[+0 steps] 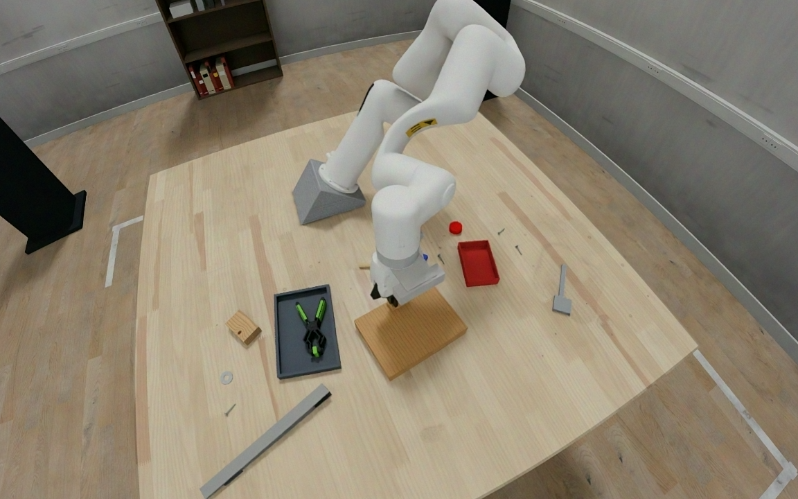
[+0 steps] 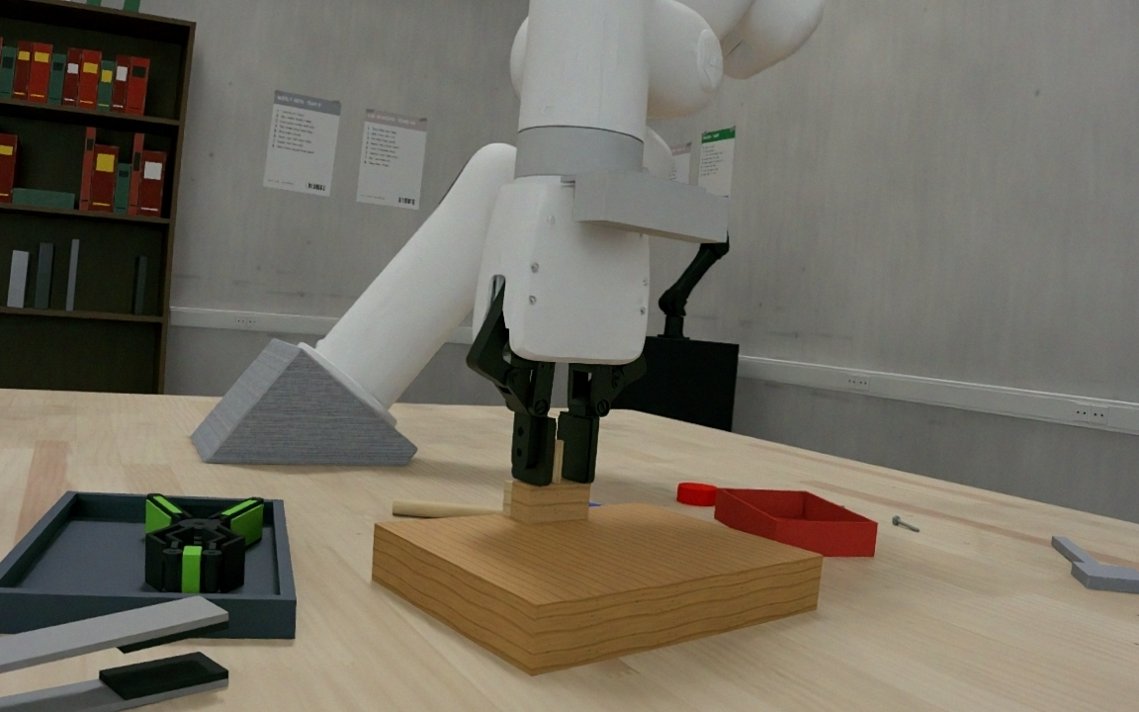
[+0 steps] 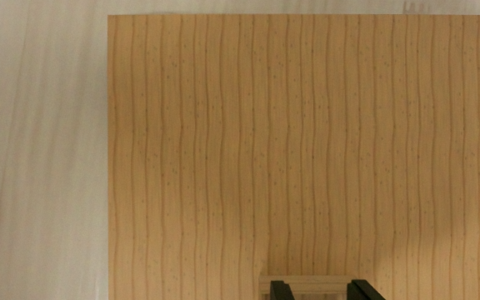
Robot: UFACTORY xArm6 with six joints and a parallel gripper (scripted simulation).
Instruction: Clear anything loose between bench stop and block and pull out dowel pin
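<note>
My gripper [image 1: 391, 303] [image 2: 559, 478] [image 3: 315, 292] points straight down over the back edge of the bench board [image 1: 417, 338] [image 2: 591, 567] [image 3: 265, 146]. Its fingers are open a little, with their tips just above a small pale wooden piece [image 2: 547, 500] [image 3: 302, 281] on that edge. I cannot tell whether a pin stands in the narrow gap. A loose dowel [image 1: 363, 267] [image 2: 436, 508] lies on the table behind the board. Another small wooden block [image 1: 242, 326] with a hole lies on the table to the left. The green and black spring clamp [image 1: 314, 326] [image 2: 196, 544] lies in a grey tray [image 1: 287, 366] [image 2: 43, 593].
A red tray [image 1: 477, 263] [image 2: 793, 520] and a red cap [image 1: 455, 227] [image 2: 696, 492] lie right of the board. A grey L-shaped piece [image 1: 562, 291] [image 2: 1095, 567], a long grey bar [image 1: 265, 441], a washer [image 1: 223, 376] and small screws are scattered about. The arm's base [image 1: 324, 195] stands behind.
</note>
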